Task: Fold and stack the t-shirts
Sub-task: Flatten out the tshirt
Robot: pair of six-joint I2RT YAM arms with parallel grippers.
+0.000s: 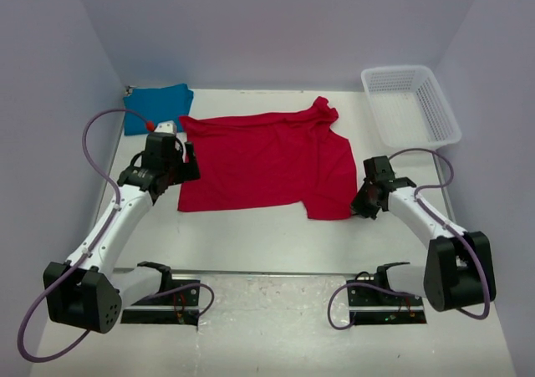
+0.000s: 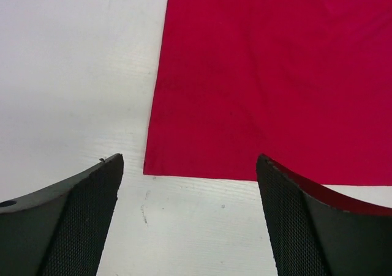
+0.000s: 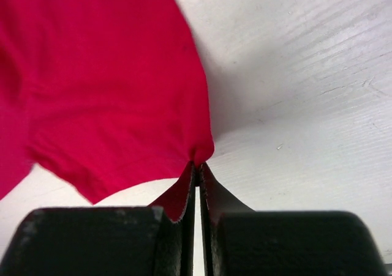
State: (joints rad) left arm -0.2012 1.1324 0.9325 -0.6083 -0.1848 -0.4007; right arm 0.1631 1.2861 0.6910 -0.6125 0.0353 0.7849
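The right claw (image 3: 197, 166) pinches the near-right corner of the red shirt (image 1: 267, 164) on the table (image 1: 251, 235) as the left claw (image 2: 190, 166) hangs spread over the near-left corner, which it should grip squarely so both corners lift evenly.

White mesh basket (image 1: 440, 109) at far right, white table (image 1: 251, 235), pale walls (image 1: 276, 26)

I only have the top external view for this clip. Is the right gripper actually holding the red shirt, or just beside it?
Observer: Holding. The right wrist view shows the right gripper shut on a pinch of the red t-shirt.
Operator: And the left one?
Observer: The left gripper is open, with the shirt's near corner showing in its gap.
Operator: Is the cloth flat at the right?
Observer: No, it tents up from the table to the pinch.
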